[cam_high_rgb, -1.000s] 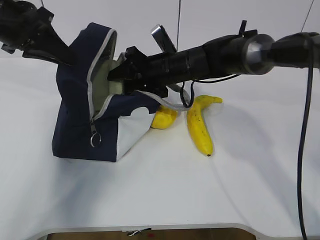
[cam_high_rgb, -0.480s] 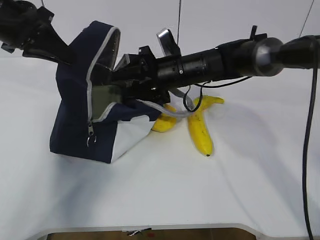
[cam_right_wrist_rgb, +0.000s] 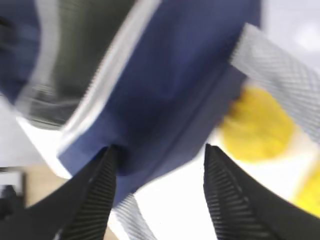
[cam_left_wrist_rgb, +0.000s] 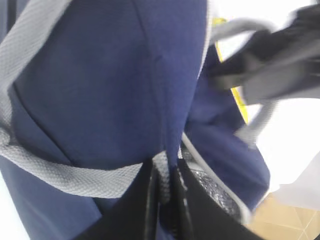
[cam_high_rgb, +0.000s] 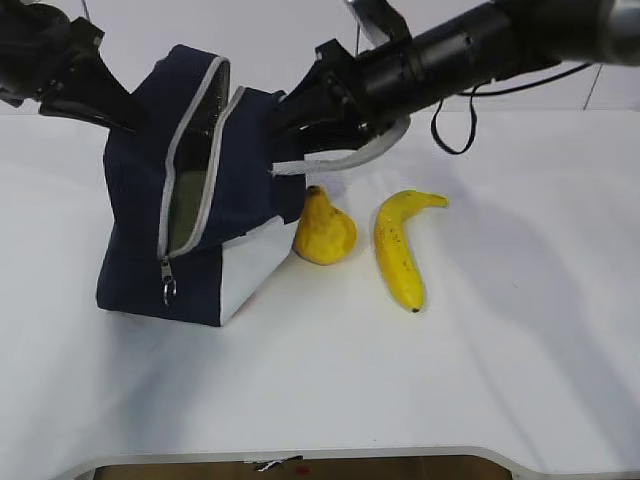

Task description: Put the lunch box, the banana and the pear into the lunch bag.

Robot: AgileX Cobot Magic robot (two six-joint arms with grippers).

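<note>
The navy lunch bag (cam_high_rgb: 230,160) stands at the left with its zipper open. A dull green surface, the lunch box lid (cam_high_rgb: 186,198), shows inside the opening. My left gripper (cam_high_rgb: 112,102) is shut on the bag's top edge by the grey webbing (cam_left_wrist_rgb: 165,176). My right gripper (cam_high_rgb: 292,108) is open and empty, above the bag's right side. In the right wrist view (cam_right_wrist_rgb: 159,149) it hangs over the bag (cam_right_wrist_rgb: 175,75). The pear (cam_high_rgb: 323,230) sits against the bag's right side. The banana (cam_high_rgb: 398,250) lies to the right of the pear.
A grey webbing handle (cam_high_rgb: 345,158) hangs from the bag under my right arm. The metal ring pull (cam_high_rgb: 168,291) hangs at the bag's front lower corner. The white table (cam_high_rgb: 330,380) ends at its front edge near the bottom.
My right gripper has come out of the bag opening and risen up and to the right, empty. The green box stays inside. The pear now shows in full.
</note>
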